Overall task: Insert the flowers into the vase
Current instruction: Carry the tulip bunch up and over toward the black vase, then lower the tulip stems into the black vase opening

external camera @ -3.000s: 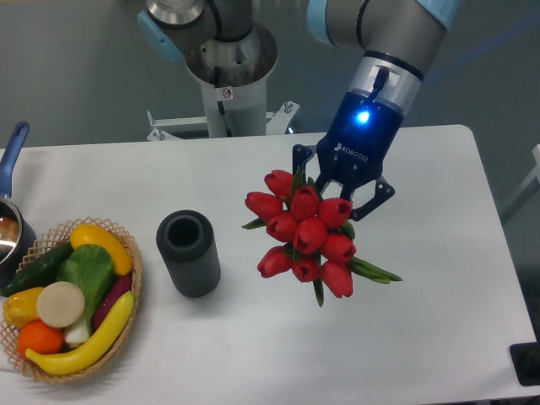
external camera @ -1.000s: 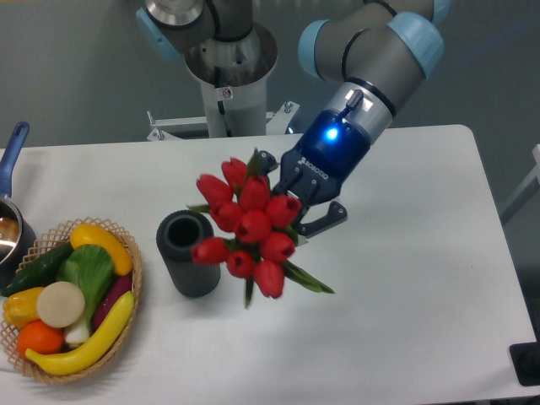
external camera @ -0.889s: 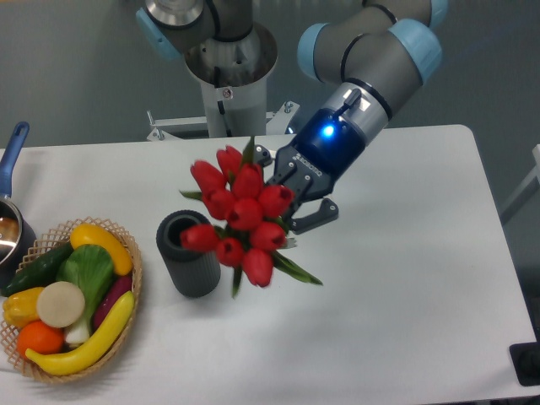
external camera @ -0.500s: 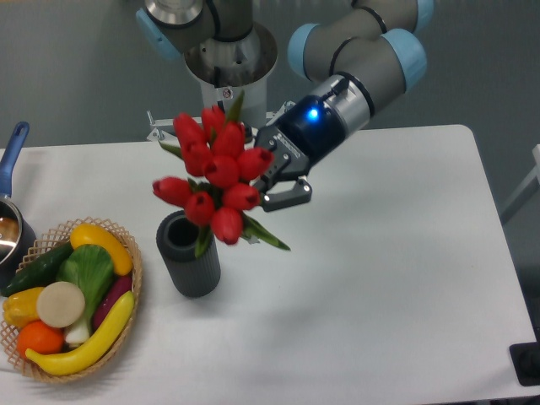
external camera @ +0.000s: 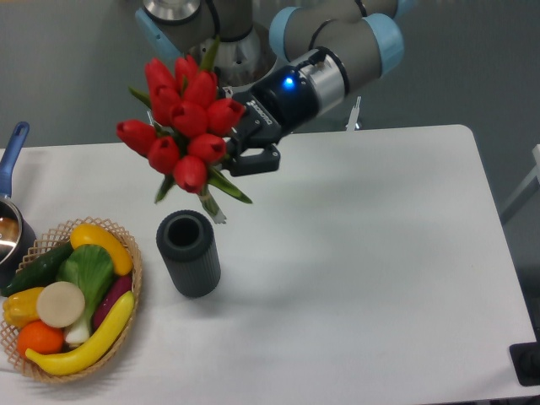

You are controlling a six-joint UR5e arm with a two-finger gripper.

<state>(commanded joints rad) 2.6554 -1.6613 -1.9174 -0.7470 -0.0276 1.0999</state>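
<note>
I am swinging the gripper (external camera: 239, 139), clamped on the flowers (external camera: 181, 122), from centre-right up to the upper left of the frame. The stems are now hanging just above the vase (external camera: 188, 253), not yet inserted.

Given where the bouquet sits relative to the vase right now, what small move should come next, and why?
Probably tilt the flowers more upright and shift slightly left, so the stem ends point down over the vase mouth. The gripper holds them above the vase, slanted, with the stems ending just right of the opening, so lowering now would likely miss.
</note>
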